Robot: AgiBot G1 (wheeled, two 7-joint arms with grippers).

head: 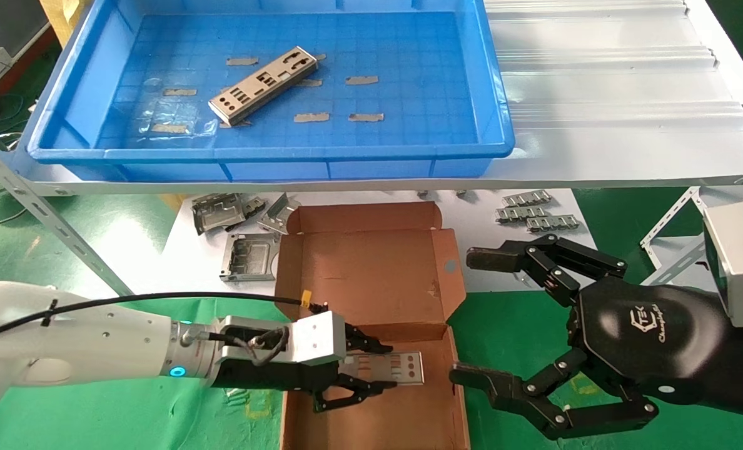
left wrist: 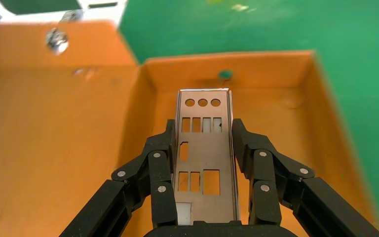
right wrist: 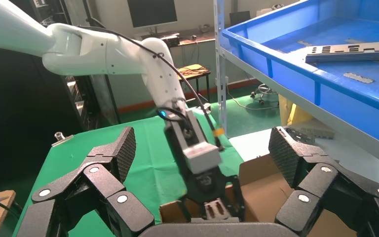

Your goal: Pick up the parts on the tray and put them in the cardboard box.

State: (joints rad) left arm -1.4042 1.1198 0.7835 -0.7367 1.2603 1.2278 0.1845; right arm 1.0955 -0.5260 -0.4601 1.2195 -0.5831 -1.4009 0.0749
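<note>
My left gripper [head: 381, 367] is inside the open cardboard box [head: 371, 275], shut on a long punched silver plate [head: 396, 367] held tilted, far end down, low over the box floor. In the left wrist view the fingers [left wrist: 170, 143] press both long edges of the plate [left wrist: 205, 148]. A second plate [head: 262, 84] lies slanted in the blue tray [head: 271, 152] on the shelf behind; it also shows in the right wrist view [right wrist: 355, 51]. My right gripper [head: 465, 315] is open and empty, just right of the box.
Squarish grey stamped pieces [head: 221, 215] lie left of the box lid, and small ridged strips [head: 534, 212] lie behind the right gripper. The tray sits on a white shelf [head: 596, 94] with slanted metal braces [head: 52, 219] at both ends. Green cloth [head: 127, 412] covers the table.
</note>
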